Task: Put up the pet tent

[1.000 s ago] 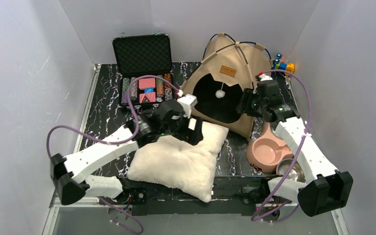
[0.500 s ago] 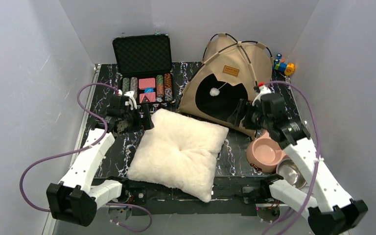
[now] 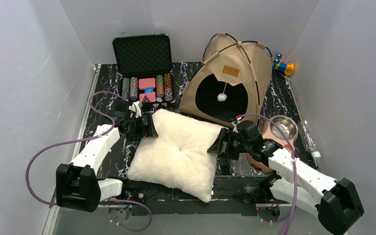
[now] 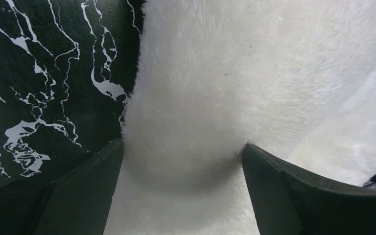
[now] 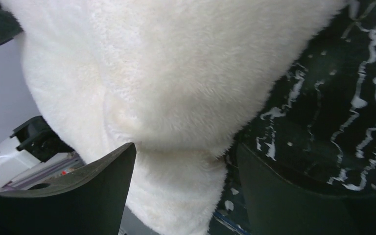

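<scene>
**Jaws wide at the cushion**

Spread wide: left gripper (image 3: pixel 146 126) at the far-left corner of the cushion (image 3: pixel 178 149), right gripper (image 3: pixel 221 145) at its right edge, fluff between the fingers (image 4: pixel 284 196) of each. Standing erect just behind, far right on the marbled table (image 3: pixel 105 93): the pet tent (image 3: pixel 240 56), pom-pom (image 3: pixel 222 97) hanging in its doorway (image 3: pixel 206 102). Left of it, an open chip case (image 3: pixel 144 54).
</scene>
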Action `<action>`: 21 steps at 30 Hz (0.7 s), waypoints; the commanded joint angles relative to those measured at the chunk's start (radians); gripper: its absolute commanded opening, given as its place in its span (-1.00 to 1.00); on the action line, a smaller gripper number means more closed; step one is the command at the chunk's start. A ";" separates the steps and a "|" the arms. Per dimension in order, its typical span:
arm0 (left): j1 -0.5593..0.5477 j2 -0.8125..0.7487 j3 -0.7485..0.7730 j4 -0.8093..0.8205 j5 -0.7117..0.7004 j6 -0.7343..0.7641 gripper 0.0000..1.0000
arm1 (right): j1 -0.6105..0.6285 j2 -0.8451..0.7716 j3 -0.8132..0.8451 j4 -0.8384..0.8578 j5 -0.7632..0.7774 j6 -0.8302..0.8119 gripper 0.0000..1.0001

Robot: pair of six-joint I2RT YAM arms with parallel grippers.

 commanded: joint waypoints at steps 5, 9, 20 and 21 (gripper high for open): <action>0.005 -0.013 -0.073 0.095 0.103 0.029 0.13 | 0.114 0.134 -0.044 0.303 0.000 0.151 0.69; 0.005 0.011 -0.084 0.122 0.199 0.023 -0.55 | 0.135 0.200 -0.055 0.438 -0.036 0.163 0.12; -0.136 -0.241 0.062 0.137 0.320 -0.089 -1.00 | 0.141 0.017 0.194 0.169 -0.001 -0.047 -0.97; -0.178 -0.245 0.086 0.141 0.304 -0.104 -1.00 | 0.140 0.020 0.238 0.116 0.006 -0.078 -0.97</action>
